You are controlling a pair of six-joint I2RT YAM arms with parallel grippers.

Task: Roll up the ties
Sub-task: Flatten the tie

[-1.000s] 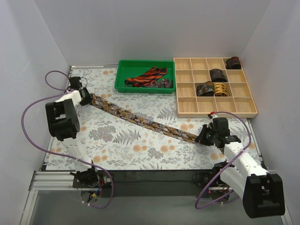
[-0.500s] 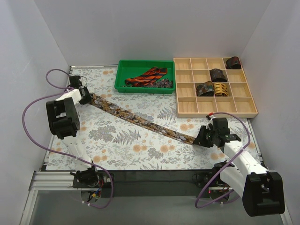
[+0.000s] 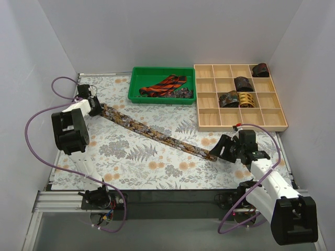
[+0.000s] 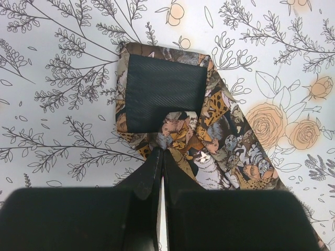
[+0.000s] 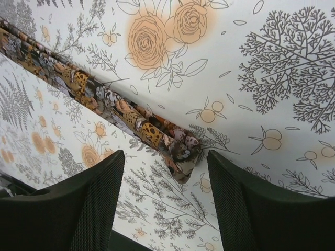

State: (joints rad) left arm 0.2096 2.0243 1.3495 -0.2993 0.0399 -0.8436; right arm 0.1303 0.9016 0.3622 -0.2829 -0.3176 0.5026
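Observation:
A long dark tie (image 3: 157, 135) with a brown-gold animal print lies stretched diagonally across the floral table covering. My left gripper (image 3: 97, 107) is at its wide far-left end. In the left wrist view that gripper (image 4: 161, 151) is shut, pinching bunched fabric of the tie (image 4: 220, 136) just below its black backing patch (image 4: 165, 91). My right gripper (image 3: 220, 149) stands open over the narrow end. In the right wrist view the folded tip of the tie (image 5: 180, 151) lies on the covering between the spread fingers (image 5: 99, 198), touching neither.
A green bin (image 3: 136, 97) at the back holds a red-black striped tie (image 3: 165, 86). To its right, a wooden grid tray (image 3: 209, 117) holds several rolled ties (image 3: 243, 83). Purple cables (image 3: 36, 123) loop by the left arm. White walls close in on both sides.
My right gripper has opened and let go of the tie's narrow end, which now rests on the covering. The left gripper stays shut and has barely moved.

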